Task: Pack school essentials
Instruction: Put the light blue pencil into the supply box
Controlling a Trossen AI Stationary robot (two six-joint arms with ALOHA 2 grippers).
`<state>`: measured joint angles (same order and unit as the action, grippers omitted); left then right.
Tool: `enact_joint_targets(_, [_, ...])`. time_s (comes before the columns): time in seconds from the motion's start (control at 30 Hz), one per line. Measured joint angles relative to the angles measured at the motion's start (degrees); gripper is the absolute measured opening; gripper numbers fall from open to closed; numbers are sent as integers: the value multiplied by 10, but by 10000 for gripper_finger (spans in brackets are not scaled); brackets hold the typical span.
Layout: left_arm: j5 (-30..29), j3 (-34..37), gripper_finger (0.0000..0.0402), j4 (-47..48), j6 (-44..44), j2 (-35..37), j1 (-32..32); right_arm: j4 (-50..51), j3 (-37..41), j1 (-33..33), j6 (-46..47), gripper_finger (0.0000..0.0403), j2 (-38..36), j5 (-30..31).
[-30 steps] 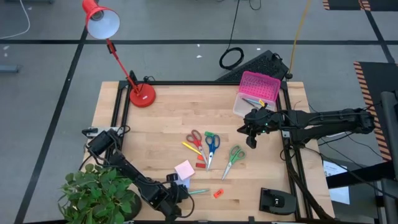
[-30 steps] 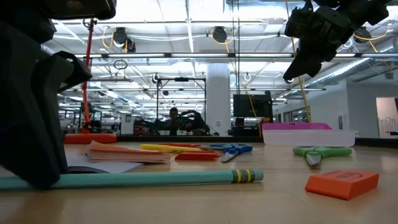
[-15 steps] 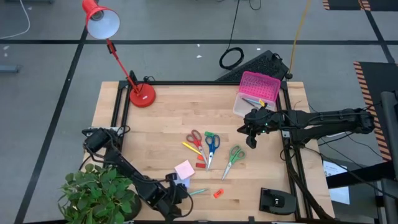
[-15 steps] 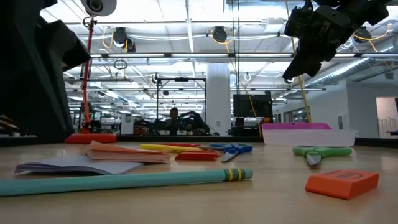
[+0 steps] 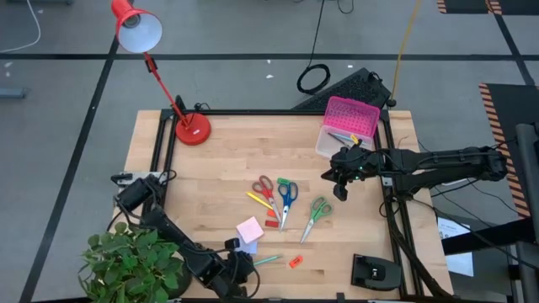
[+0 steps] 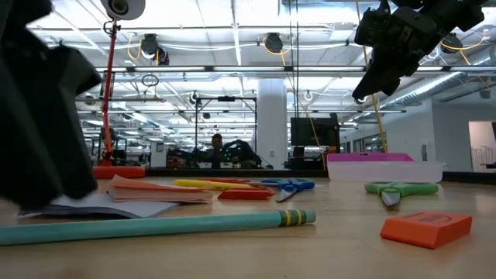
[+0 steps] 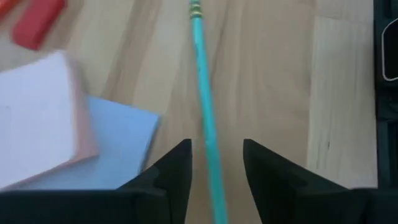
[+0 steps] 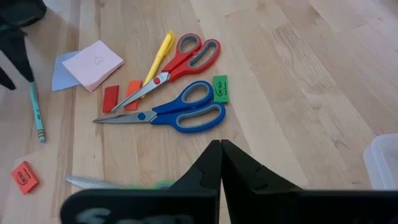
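Observation:
A teal pencil (image 5: pixel 269 259) lies flat on the table near its front edge. My left gripper (image 7: pixel 216 146) is open over the pencil's near end, one finger on each side and neither touching it. Beside it a pink sticky pad (image 7: pixel 37 118) lies on a lavender pad (image 7: pixel 118 143). Red scissors (image 5: pixel 264 188), blue scissors (image 5: pixel 287 195), green scissors (image 5: pixel 317 210), a yellow pen (image 5: pixel 259 200) and small erasers (image 5: pixel 272 223) lie mid-table. An orange eraser (image 5: pixel 295 262) lies near the pencil. My right gripper (image 5: pixel 339 187) hangs shut above the table at the right.
A clear box with a pink lid (image 5: pixel 347 126) stands at the far right corner, with pens inside. A red desk lamp (image 5: pixel 192 128) stands at the far left. A potted plant (image 5: pixel 135 261) crowds the near left corner. A black frame rail (image 5: pixel 392 210) runs along the table's right side.
My left gripper has risen a little at the pencil's near end and, shut before, is now opening. The pencil has slid a little along its own length toward that gripper. My right gripper has kept still.

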<state>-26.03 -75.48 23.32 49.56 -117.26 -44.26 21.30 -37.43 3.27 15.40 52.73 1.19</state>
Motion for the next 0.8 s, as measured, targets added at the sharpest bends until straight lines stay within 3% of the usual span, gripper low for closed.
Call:
enact_joint_targets(0.33, [-16,0,146,3,27,-17,-1,0,0,0,0,0,0,0])
enact_joint_targets(0.63, [-19,-1,76,7,15,-23,1,0,0,0,0,0,0,0])
enact_joint_targets(0.8, [-15,-3,62,3,5,-47,2,0,0,0,0,0,0,0])
